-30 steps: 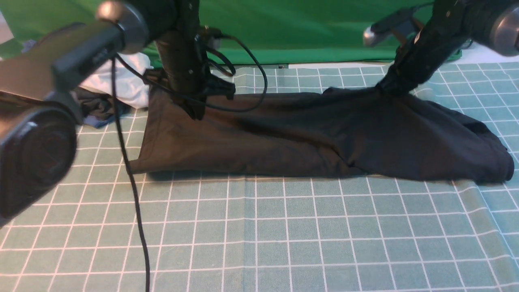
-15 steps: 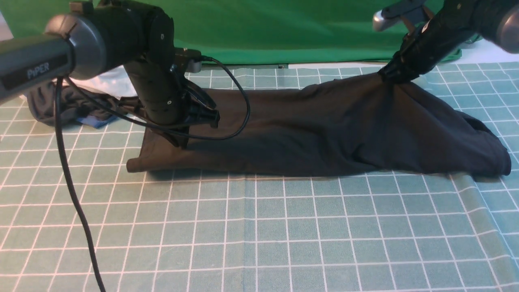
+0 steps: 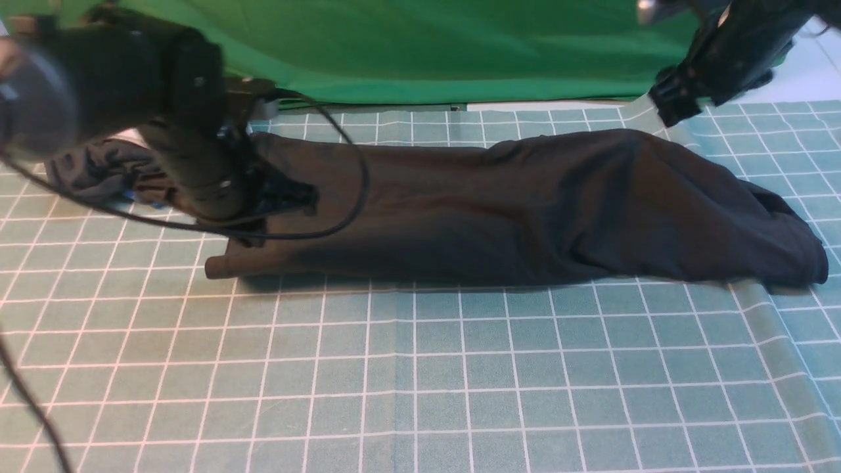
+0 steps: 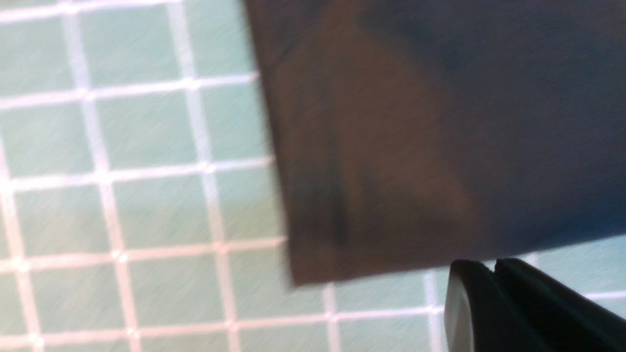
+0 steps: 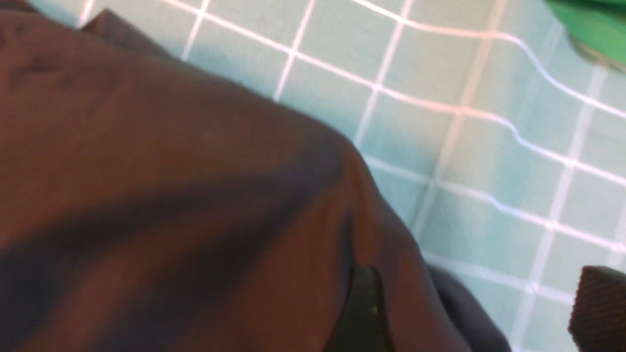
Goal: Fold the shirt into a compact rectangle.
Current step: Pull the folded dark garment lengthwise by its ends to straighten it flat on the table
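Note:
The black shirt lies as a long folded band across the teal grid mat, its right end rumpled and its left end squared off. My left gripper hangs over that left end. In the left wrist view the left gripper is shut with nothing between its fingers, just off the shirt's corner. My right gripper hovers above and behind the shirt's right part. In the right wrist view the right gripper is open, with the shirt lying loose below it.
A dark grey garment bundle sits at the far left, behind my left arm. A bright green cloth runs along the back. The left arm's black cable loops over the shirt. The grid mat stretches toward the front.
My right gripper has opened, let go of the shirt and risen toward the back right. The lifted peak of cloth has sunk only a little, to a rounded hump. My left arm moved leftward along the shirt's left end.

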`<move>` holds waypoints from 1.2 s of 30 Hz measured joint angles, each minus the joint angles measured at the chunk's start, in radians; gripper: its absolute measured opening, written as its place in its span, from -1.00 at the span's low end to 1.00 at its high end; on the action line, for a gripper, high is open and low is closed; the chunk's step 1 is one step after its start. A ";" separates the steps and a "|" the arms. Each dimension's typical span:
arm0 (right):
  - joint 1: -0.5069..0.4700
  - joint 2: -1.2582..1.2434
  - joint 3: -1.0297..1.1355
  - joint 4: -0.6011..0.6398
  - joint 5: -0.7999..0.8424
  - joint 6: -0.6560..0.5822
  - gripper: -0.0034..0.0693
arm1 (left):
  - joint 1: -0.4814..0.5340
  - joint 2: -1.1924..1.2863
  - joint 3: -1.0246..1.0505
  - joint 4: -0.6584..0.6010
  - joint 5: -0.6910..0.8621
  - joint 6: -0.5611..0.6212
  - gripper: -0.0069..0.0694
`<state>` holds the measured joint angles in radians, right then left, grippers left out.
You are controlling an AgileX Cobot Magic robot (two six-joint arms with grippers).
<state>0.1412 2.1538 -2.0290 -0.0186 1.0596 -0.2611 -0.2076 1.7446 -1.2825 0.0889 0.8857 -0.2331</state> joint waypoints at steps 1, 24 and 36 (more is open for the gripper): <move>0.000 -0.028 -0.001 -0.001 0.034 0.002 0.39 | 0.018 -0.010 0.016 0.001 -0.003 -0.003 -0.80; -0.002 -0.323 0.085 0.102 0.161 0.002 -0.83 | 0.050 0.187 0.030 -0.002 -0.160 -0.155 0.99; -0.002 -0.326 0.086 0.105 0.161 -0.001 -0.79 | 0.048 0.223 0.017 -0.089 -0.168 -0.119 -0.49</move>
<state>0.1392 1.8278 -1.9433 0.0861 1.2209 -0.2620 -0.1595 1.9677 -1.2651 0.0000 0.7177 -0.3519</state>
